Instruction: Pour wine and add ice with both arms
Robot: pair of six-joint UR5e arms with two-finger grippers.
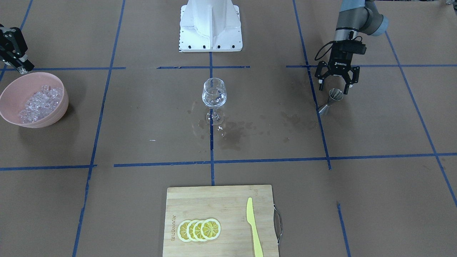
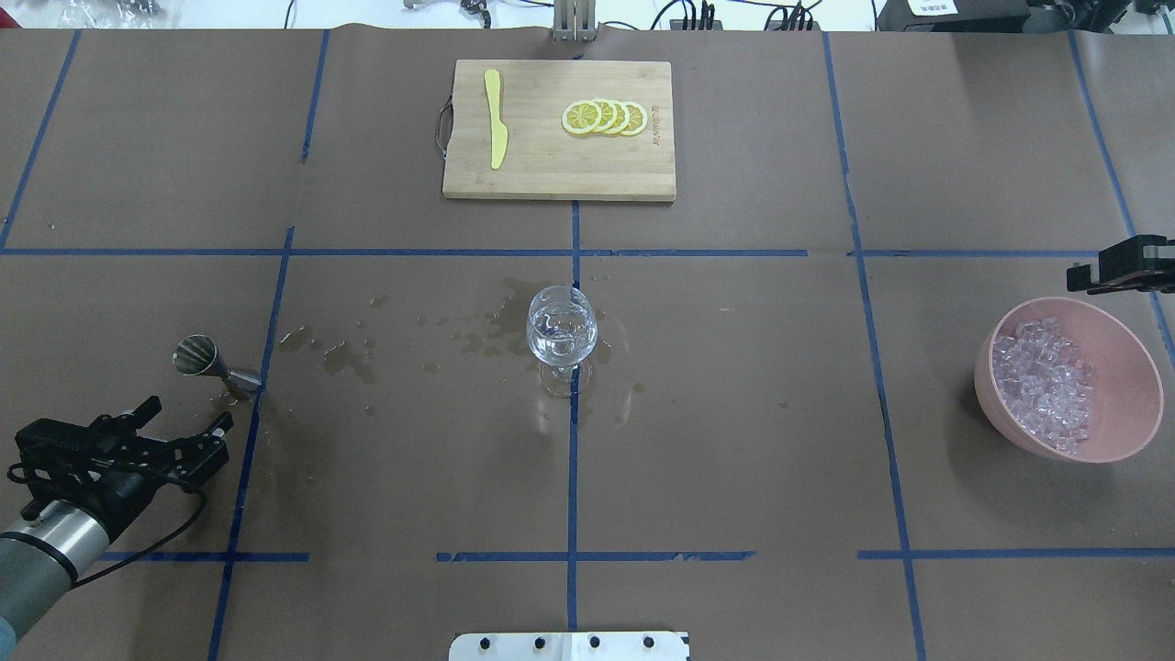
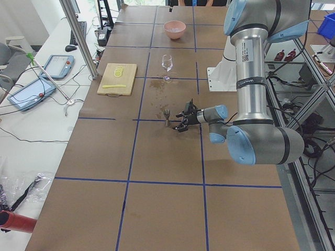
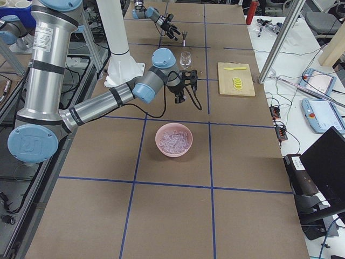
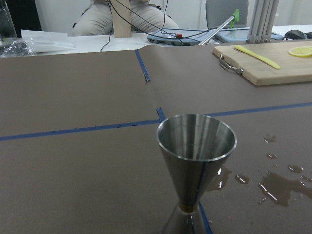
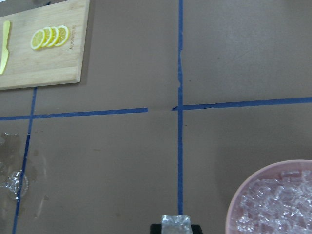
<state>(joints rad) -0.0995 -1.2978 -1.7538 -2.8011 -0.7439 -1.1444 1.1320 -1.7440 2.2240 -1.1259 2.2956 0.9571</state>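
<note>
Horizontally, the left gripper [image 1: 335, 85] gapes, jigger [image 1: 331, 101] just beyond its fingertips. The right wrist view shows the right gripper [image 1: 22, 67] pinching ice [image 6: 175, 223].

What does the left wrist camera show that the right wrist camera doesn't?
Only the left wrist view shows the steel jigger standing upright, wet stains beside it, and a seated person beyond the table. Only the right wrist view shows the pink bowl of ice, one ice cube at the frame's bottom edge, and the wine glass's foot. Both show the cutting board, yellow knife and lemon.
</note>
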